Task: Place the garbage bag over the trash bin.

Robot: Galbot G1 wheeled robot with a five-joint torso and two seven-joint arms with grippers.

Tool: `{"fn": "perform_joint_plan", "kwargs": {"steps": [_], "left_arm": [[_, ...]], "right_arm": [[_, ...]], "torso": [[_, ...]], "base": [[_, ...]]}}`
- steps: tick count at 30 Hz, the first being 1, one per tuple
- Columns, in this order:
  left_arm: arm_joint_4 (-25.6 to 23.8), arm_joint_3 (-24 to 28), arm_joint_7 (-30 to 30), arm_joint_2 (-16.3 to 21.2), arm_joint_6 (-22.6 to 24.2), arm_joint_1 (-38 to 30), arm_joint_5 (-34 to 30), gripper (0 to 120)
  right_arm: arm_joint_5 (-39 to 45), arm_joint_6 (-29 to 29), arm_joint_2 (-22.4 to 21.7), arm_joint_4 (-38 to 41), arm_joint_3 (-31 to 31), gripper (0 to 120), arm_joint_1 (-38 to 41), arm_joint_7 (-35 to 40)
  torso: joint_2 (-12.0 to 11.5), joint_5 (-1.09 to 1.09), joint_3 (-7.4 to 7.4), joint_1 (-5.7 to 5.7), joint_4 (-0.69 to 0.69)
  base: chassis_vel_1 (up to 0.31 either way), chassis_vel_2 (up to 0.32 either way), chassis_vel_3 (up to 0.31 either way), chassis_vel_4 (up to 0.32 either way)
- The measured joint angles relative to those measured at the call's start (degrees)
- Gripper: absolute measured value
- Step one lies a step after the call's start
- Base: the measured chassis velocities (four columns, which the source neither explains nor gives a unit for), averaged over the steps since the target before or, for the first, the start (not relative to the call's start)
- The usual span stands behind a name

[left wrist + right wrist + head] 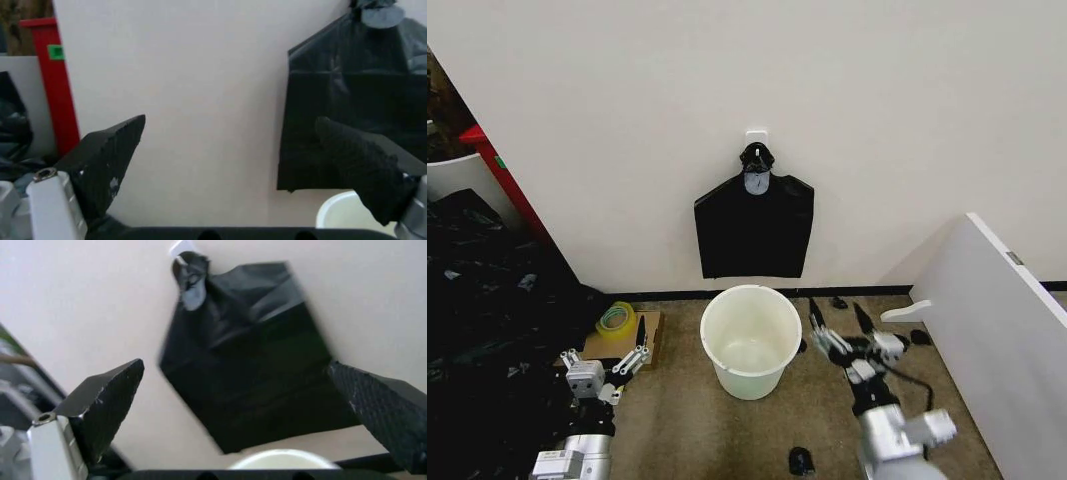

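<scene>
Hanging bags: a bunch of black bags (754, 230) hangs from a hook (756, 133) on the wall (627, 120), above and ahead of both grippers; the garbage bag to be used is presumably one of this bunch, and none is pulled free yet.
Bin: the white trash bin (750, 340) stands bare on the carpet (677, 420) below the bunch, between the two grippers and slightly ahead of them.
Right gripper: the right gripper (841, 322) sits to one side of the bin, well above its rim, jaws spread wide, holding nothing; its wrist camera looks up at the bunch.
Left gripper: the left gripper (639, 338) hovers about as high on the bin's other side, jaws also wide and empty.
Risk, wrong grab: the bunch is pinched at its neck, so a reach could likely close on several layers and drag more than one bag down.
Risk, tearing: the plastic looks thin; a hard pull against the hook may rip it.
Risk, bin: lowering the right arm could nudge or tip the bin.
</scene>
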Motion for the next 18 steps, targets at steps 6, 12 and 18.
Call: {"fn": "perform_joint_plan", "kwargs": {"steps": [6,12,18], "left_arm": [[2.5,2.5,1.7,2.4,-0.7,-3.2,-2.2,100],[4.4,2.4,3.8,4.5,-3.0,-2.5,-7.1,100],[4.9,1.4,3.7,3.7,-4.1,-1.7,-3.4,100]], "right_arm": [[24.8,-9.5,-6.5,-2.8,-1.2,100,13.0,-0.7],[42.7,-17.2,-7.8,-10.2,-4.1,100,28.6,-1.6],[50.6,-18.6,-5.0,-20.6,-9.7,100,45.4,0.0]], "torso": [[0.0,0.0,0.0,0.0,0.0],[0.0,-0.01,0.01,0.0,0.0],[0.0,-0.02,0.0,0.01,0.0]], "base": [[0.0,0.0,0.0,0.0],[0.0,0.0,0.0,0.0],[0.0,0.0,0.0,0.0]]}}
